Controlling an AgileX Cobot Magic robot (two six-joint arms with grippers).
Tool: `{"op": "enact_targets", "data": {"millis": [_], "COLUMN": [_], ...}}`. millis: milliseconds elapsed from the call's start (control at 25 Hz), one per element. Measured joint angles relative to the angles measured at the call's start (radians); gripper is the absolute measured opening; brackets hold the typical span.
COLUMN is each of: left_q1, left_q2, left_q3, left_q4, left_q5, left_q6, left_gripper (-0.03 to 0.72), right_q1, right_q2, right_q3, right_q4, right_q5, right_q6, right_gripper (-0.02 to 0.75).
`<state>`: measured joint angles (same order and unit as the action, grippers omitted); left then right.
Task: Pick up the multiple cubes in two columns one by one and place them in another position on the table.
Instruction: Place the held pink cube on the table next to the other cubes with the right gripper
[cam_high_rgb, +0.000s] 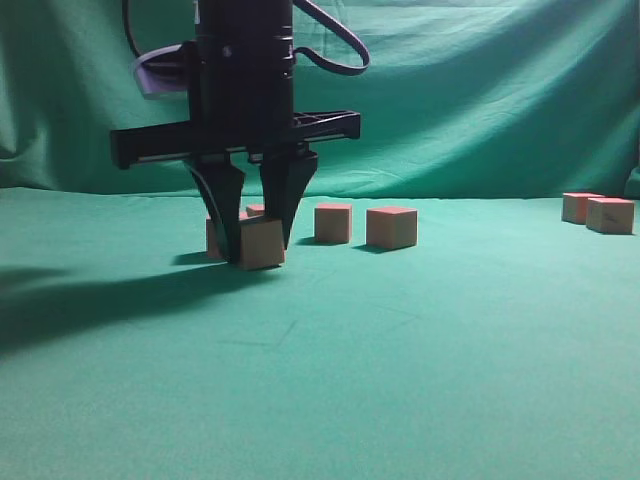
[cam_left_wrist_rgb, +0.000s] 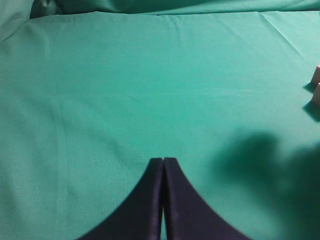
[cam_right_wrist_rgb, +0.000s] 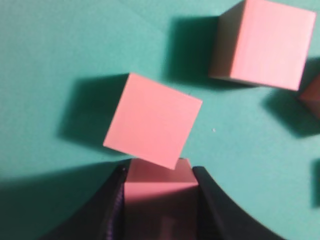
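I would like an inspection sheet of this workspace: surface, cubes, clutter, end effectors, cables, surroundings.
Surface: table covered with green cloth, slightly wrinkled.
Job's things: one cube between the right end effector's fingers, resting on the cloth; two cubes stand beside it, others partly hidden behind; two more cubes far right.
Clutter: nothing seen.
End effectors: right end effector closed on the cube; left end effector shut, empty, over bare cloth.
Cables: a black cable loops off the right arm.
Surroundings: draped green backdrop.
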<state>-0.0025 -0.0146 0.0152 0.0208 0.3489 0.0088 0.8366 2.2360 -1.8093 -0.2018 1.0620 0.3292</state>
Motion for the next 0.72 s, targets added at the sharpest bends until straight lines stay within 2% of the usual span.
{"op": "enact_targets", "data": {"millis": [720], "left_q1": [0.0], "left_q2": [0.0], "left_q3": [0.0], "left_q4": [0.0], "left_q5": [0.0], "left_q6": [0.0], "left_gripper": [0.0], "right_q1": [0.0], "right_q2": [0.002], "right_q3": [-0.001], "right_q4": [-0.014], "right_q5": [-0.004], "right_q6": [-0.027], "right_gripper": [0.267]}}
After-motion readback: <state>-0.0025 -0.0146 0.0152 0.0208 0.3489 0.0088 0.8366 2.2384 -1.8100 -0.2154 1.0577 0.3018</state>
